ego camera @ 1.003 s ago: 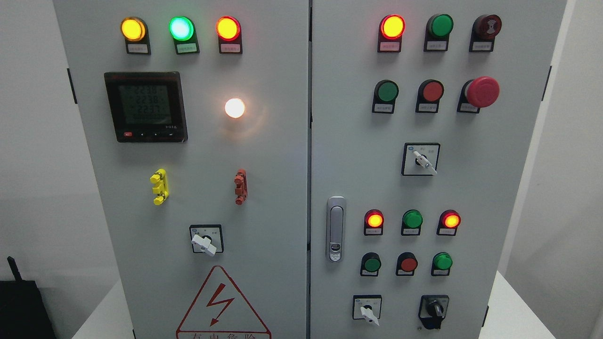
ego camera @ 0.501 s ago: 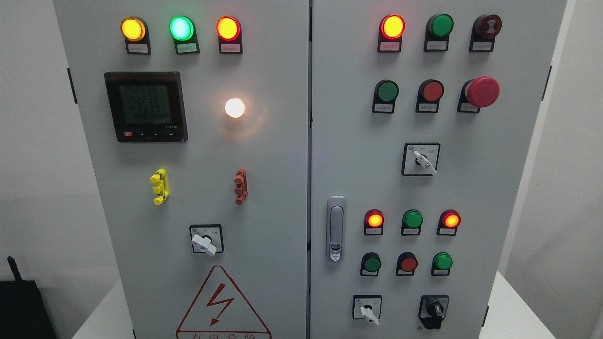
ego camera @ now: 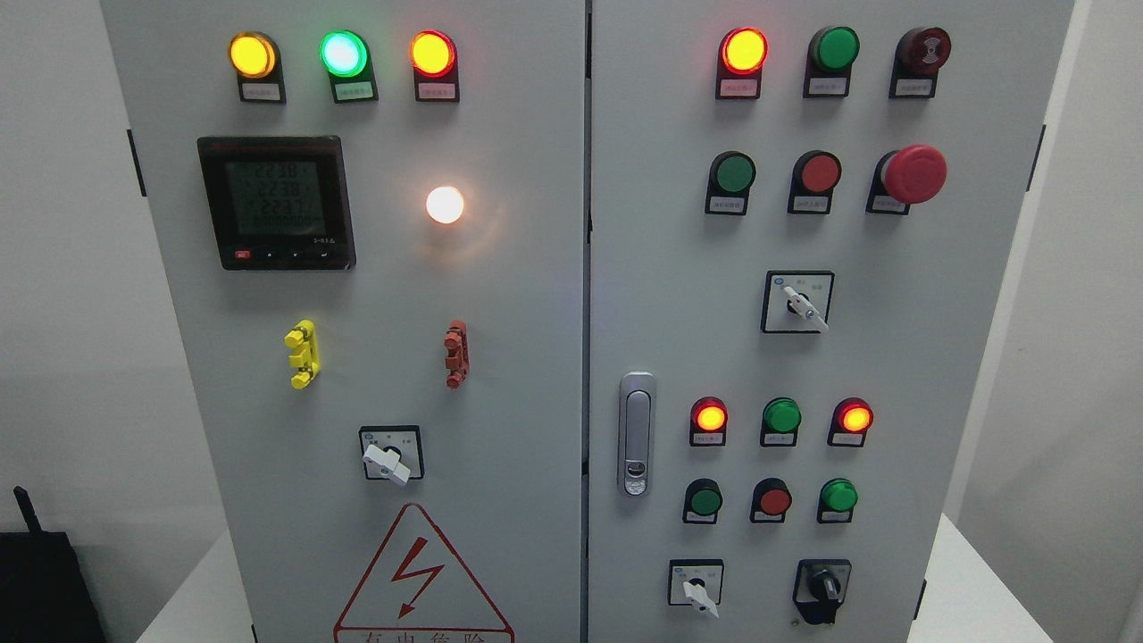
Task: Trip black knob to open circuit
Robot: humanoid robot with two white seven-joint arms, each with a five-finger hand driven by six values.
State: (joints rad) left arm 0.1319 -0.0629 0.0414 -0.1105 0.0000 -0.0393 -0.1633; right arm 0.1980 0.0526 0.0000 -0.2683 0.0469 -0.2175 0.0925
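Grey two-door cabinet (ego camera: 536, 357) seen head-on, filling the frame. The black knob (ego camera: 822, 587) sits at the lower right of the frame on the right door, its pointer roughly upright, just right of a white-handled switch (ego camera: 696, 591). Above it are two rows of lamps, the upper with two lit red (ego camera: 711, 417). A red mushroom button (ego camera: 913, 174) stands at the upper right. The meter (ego camera: 276, 202) is at the upper left. Neither hand is in view, so the state of the fingers cannot be told.

black knob (ego camera: 822, 586) sits low on the right door, handle roughly upright.
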